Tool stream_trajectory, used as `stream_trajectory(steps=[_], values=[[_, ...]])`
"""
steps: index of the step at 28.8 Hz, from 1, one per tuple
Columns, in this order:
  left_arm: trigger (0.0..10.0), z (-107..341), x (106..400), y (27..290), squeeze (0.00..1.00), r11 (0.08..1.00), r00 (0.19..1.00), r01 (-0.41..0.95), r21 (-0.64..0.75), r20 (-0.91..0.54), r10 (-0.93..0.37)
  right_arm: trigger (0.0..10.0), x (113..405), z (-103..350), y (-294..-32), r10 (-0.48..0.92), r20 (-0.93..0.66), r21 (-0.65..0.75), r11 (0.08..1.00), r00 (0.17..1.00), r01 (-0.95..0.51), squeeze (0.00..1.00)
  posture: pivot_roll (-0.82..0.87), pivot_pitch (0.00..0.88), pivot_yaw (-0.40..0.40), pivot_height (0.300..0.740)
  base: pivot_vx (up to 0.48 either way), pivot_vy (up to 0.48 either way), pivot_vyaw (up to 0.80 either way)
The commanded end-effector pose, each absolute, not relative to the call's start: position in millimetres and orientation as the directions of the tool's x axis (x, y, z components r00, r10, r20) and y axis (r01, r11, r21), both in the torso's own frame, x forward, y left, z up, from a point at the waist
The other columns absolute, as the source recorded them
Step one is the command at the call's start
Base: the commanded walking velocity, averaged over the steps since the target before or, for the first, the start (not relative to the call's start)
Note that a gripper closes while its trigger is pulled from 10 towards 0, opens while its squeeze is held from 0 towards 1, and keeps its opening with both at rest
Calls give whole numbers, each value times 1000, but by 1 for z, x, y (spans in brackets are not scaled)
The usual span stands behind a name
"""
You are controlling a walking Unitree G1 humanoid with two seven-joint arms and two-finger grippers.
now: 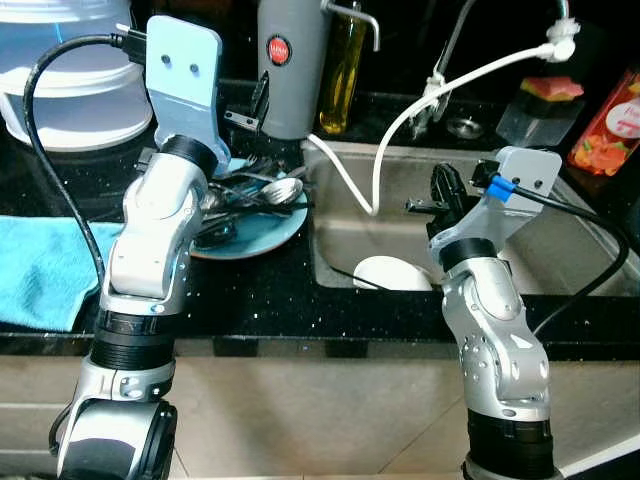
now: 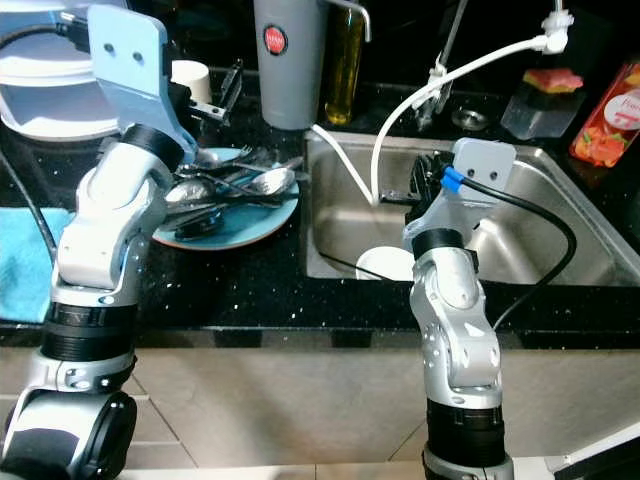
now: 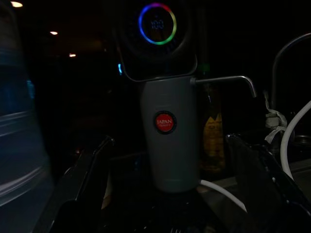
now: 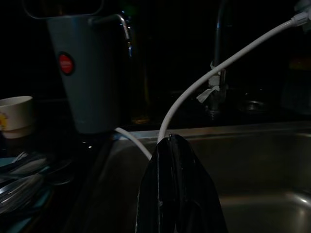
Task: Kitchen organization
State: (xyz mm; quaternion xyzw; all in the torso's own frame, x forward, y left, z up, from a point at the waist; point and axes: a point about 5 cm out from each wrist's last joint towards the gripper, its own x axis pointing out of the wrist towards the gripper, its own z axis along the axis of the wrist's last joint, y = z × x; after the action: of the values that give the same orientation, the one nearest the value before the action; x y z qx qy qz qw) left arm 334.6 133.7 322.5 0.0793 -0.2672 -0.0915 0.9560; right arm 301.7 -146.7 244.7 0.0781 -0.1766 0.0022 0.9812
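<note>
Beside the steel sink point(image 1: 560, 250), on the black speckled bench point(image 1: 270, 290), sits a teal plate point(image 1: 262, 232) heaped with spoons and other cutlery point(image 1: 262, 190), just off the sink's near-left corner. Left gripper point(image 1: 262, 108) held above that plate's far edge, fingers point(image 3: 80, 187) spread wide apart with nothing between them; its wrist view looks past them at a grey water dispenser point(image 1: 292, 62) with a red round label, standing at the sink's back-left corner. Olive oil bottle point(image 1: 342, 68) just beside the dispenser, toward the tap. White hose point(image 1: 400, 125) runs from the upper right down into the sink, landing close to its left wall. Right gripper point(image 2: 428, 180) hangs over the sink basin, left of centre; fingers point(image 4: 177, 194) pressed together, nothing held. White bowl point(image 1: 392, 272) lies in the sink bottom near its front-left corner, below the right gripper. Blue towel point(image 1: 45, 268) on the bench well left of the sink, beyond the plate. White cup point(image 2: 190, 82) stands behind the plate. Clear plastic containers point(image 1: 70, 70) stacked at the bench's far-left end. Red snack packet point(image 1: 610, 125) and a small tub point(image 1: 540, 108) behind the sink's right side.
</note>
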Motion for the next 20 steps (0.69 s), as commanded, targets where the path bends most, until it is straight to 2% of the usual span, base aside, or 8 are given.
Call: stream_trajectory(steps=[1,20], values=[[10000,322,334,129,0,969,836,141,203,500,-227,10000,302,243,-151,-47,345,161,987,937,-9,0,195,0,-73,740,-296,0,0],[10000,322,333,130,0,970,834,141,199,504,-225,10000,302,242,-150,-47,344,164,986,938,-11,0,193,0,-71,740,-291,0,0]])
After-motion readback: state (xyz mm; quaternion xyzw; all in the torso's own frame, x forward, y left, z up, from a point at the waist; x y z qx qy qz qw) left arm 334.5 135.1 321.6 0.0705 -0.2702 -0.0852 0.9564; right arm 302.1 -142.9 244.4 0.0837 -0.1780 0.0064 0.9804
